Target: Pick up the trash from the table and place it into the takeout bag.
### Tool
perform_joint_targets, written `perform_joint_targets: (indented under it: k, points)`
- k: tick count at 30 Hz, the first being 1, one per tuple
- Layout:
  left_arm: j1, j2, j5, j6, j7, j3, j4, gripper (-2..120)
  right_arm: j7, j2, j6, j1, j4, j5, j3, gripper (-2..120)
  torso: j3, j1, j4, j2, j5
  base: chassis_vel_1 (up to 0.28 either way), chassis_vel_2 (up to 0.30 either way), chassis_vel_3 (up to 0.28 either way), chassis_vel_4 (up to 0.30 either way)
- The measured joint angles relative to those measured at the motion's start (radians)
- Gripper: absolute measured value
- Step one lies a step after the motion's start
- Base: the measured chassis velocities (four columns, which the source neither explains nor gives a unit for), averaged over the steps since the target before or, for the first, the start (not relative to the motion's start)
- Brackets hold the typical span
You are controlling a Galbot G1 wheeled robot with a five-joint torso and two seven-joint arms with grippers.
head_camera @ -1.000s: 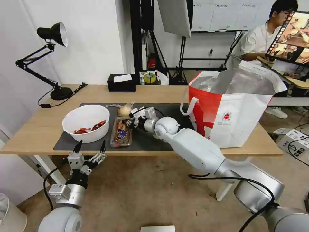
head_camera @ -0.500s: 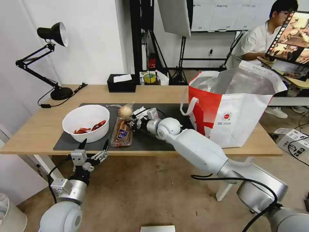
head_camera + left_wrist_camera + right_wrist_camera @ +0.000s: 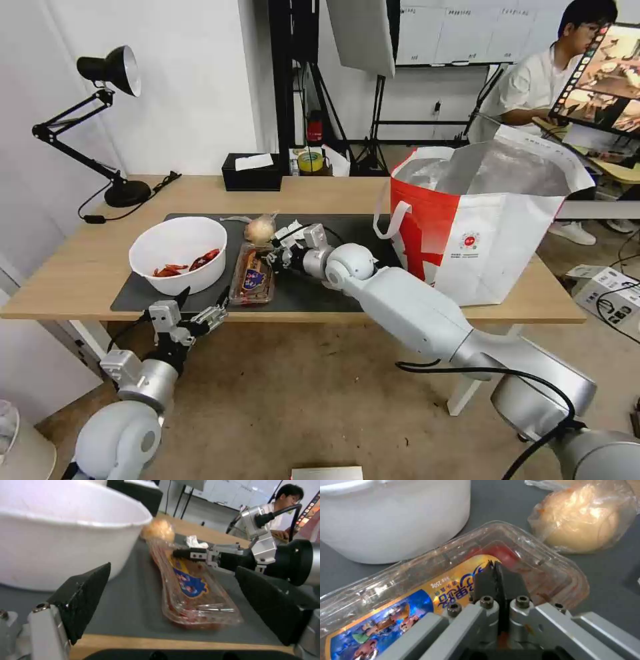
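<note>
Tray [image 3: 252, 275] lies on the grey mat [image 3: 320, 293], its long axis running from the worktop's [image 3: 80, 267] near edge toward the far side, the near end just short of the mat's front edge. Its clear lid carries a blue and gold label. The right gripper [image 3: 495, 573] sits over the tray's far end, fingers [image 3: 486, 580] pressed together over the label's far end; from the left wrist view the closed fingers reach in from the side at the tray's top.

Close on the left of the tray stands the white bowl [image 3: 178, 253] with red scraps, leaving only a narrow strip of mat between them. Just beyond the tray's far end lies the knotted bag [image 3: 260, 229] around a tan lump, and a crumpled tissue [image 3: 195, 542] beside it. The takeout bag [image 3: 480, 227] stands open at the right end of the worktop, well apart, with bare mat between.

The left gripper [image 3: 198, 312] hovers over the worktop's front edge, before the bowl, fingers spread wide and empty.
</note>
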Motion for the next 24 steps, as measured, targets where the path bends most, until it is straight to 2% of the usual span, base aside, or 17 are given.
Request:
perform_joint_targets:
  k: [2, 5, 6, 9, 10, 13, 14, 17, 22, 24]
  points:
    - [-0.006, 0.005, -0.038, 0.022, -0.014, 0.005, 0.0, 100, -0.005, -0.003, 0.0, -0.001, 0.002, 0.0, 0.0, 0, 0.0, 0.0, 0.0, 0.0, 0.0, 0.0, 0.0, 0.0, 0.0]
    - [-0.032, 0.015, -0.179, 0.102, -0.054, 0.009, -0.001, 100, -0.017, -0.006, 0.001, -0.005, 0.003, 0.0, -0.003, 0, 0.0, 0.0, 0.0, 0.0, 0.0, 0.0, 0.0, 0.0, 0.0]
    - [-0.032, 0.015, -0.179, 0.102, -0.054, 0.009, -0.001, 100, -0.017, -0.006, 0.001, -0.005, 0.003, 0.0, -0.003, 0, 0.0, 0.0, 0.0, 0.0, 0.0, 0.0, 0.0, 0.0, 0.0]
    - [-0.076, 0.027, -0.363, 0.194, -0.125, -0.002, -0.003, 100, -0.02, -0.009, 0.002, -0.007, 0.003, 0.0, -0.005, 0, 0.0, 0.0, 0.0, 0.0, 0.0, 0.0, 0.0, 0.0, 0.0]
    - [-0.076, 0.027, -0.363, 0.194, -0.125, -0.002, -0.003, 100, -0.02, -0.009, 0.002, -0.007, 0.003, 0.0, -0.005, 0, 0.0, 0.0, 0.0, 0.0, 0.0, 0.0, 0.0, 0.0, 0.0]
    - [-0.127, 0.047, -0.482, 0.257, -0.186, -0.008, 0.018, 100, -0.021, -0.009, 0.002, -0.008, 0.003, 0.0, -0.005, 0, 0.0, 0.0, 0.0, 0.0, 0.0, 0.0, 0.0, 0.0, 0.0]
    - [-0.127, 0.047, -0.482, 0.257, -0.186, -0.008, 0.018, 100, -0.021, -0.009, 0.002, -0.008, 0.003, 0.0, -0.005, 0, 0.0, 0.0, 0.0, 0.0, 0.0, 0.0, 0.0, 0.0, 0.0]
    - [-0.188, 0.061, -0.58, 0.344, -0.233, -0.018, 0.054, 100, -0.021, -0.01, 0.003, -0.011, 0.004, -0.001, -0.005, 0, 0.0, 0.0, 0.0, 0.0, 0.0, 0.0, 0.0, 0.0, 0.0]
    - [-0.225, 0.068, -0.637, 0.379, -0.237, -0.018, 0.088, 100, -0.021, -0.011, 0.003, -0.013, 0.004, -0.001, -0.005, 0, 0.0, 0.0, 0.0, 0.0, 0.0, 0.0, 0.0, 0.0, 0.0]
    - [-0.252, 0.072, -0.674, 0.418, -0.233, -0.018, 0.116, 100, -0.022, -0.012, 0.004, -0.013, 0.004, -0.001, -0.004, 0, 0.0, 0.0, 0.0001, 0.0, 0.0, 0.0, 0.0, 0.0, 0.0]
